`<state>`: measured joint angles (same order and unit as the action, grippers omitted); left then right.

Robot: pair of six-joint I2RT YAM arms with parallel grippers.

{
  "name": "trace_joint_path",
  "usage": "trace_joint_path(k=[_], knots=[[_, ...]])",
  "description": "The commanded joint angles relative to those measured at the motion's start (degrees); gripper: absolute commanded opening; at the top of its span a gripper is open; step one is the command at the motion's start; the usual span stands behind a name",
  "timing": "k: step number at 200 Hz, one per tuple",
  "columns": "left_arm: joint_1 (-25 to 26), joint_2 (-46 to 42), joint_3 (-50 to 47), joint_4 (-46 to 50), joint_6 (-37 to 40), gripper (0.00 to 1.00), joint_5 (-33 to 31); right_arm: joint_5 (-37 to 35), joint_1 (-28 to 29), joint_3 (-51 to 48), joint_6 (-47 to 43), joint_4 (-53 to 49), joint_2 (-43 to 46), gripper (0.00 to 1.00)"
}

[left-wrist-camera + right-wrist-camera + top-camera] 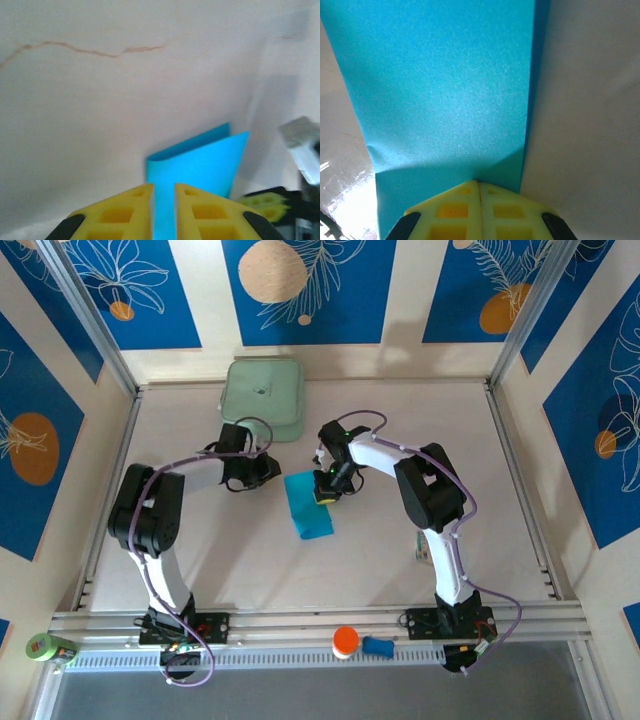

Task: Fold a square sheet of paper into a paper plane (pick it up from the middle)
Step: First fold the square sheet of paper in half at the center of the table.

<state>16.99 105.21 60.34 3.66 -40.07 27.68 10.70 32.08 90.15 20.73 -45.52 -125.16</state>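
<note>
Above table centre, top view: thin cyan-blue square sheet of paper (310,512) lies folded over on pale table (250,560), between left gripper (265,475) and right gripper (325,492). Pale green rounded-square box (263,395) sits behind, lid on, contents hidden. Green can (50,648) at near-left rail, label too small to read.

Left wrist: yellow fingers (125,210) narrowly apart, folded sheet showing in gap; grip unclear.

Right wrist: yellow fingers (455,210) pressed together, tips over sheet's near edge.
</note>
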Motion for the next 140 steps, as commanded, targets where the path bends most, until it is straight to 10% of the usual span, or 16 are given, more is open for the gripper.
trace_joint_path(k=[1, 140], knots=[[2.19, -1.23, -1.55, -6.87, -4.39, 0.18, 3.65, -15.99, -0.35, -4.14, -0.94, -4.62, -8.43, 0.00], [-0.18, 7.56, 8.70, 12.68, 1.51, 0.18, -7.87, -16.35, -0.80, -4.45, -1.57, -4.86, -8.35, 0.00]])
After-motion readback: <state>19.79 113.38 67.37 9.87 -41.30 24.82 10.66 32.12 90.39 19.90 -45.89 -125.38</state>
